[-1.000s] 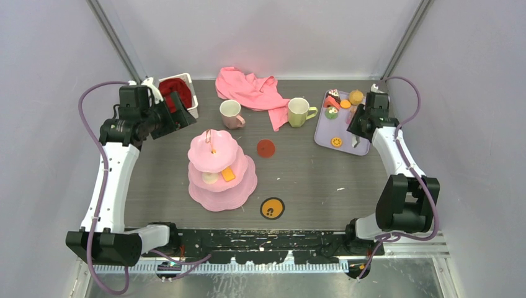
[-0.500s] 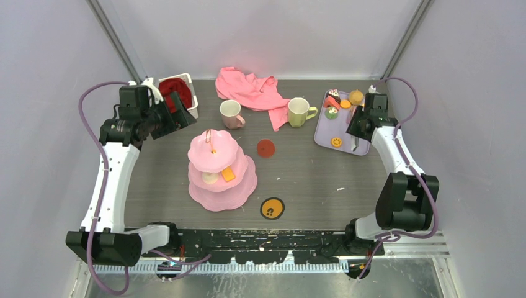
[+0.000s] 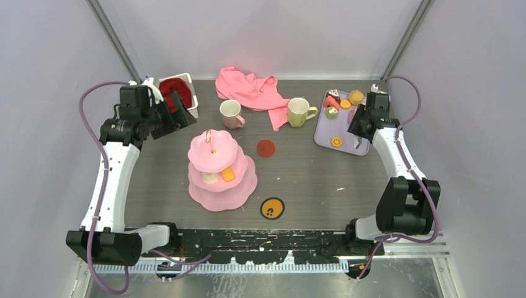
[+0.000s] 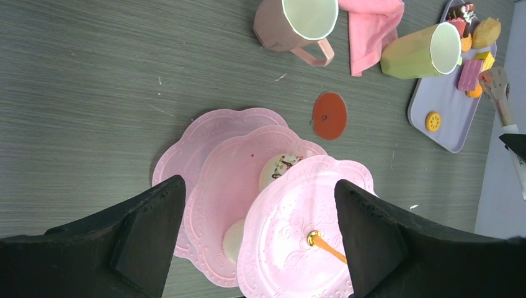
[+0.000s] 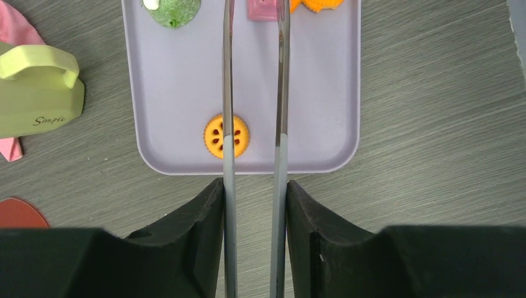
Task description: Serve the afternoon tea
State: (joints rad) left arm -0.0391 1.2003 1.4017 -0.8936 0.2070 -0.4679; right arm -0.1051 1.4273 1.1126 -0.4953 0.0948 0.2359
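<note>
Right gripper (image 5: pixel 253 186): fingers pressed onto the two blades of metal tongs (image 5: pixel 227 74). The blades were apart with nothing between them and ran up over a lilac tray (image 5: pixel 180 81) at upper centre of the right wrist view.

One blade crossed a yellow biscuit (image 5: pixel 214 133) near the tray's lower edge. A green pastry (image 5: pixel 175 9) was at the frame's top. The green mug (image 5: pixel 37 93) was just left of the tray.

Left gripper (image 4: pixel 259 185): jaws spread wide, holding nothing, above the pink cake stand (image 4: pixel 298 217) at lower centre of the left wrist view.

The pink mug (image 4: pixel 291 25) was at top centre, beside a pink cloth (image 4: pixel 371 28). A red disc (image 4: pixel 329 115) was between the mugs and the stand.
</note>
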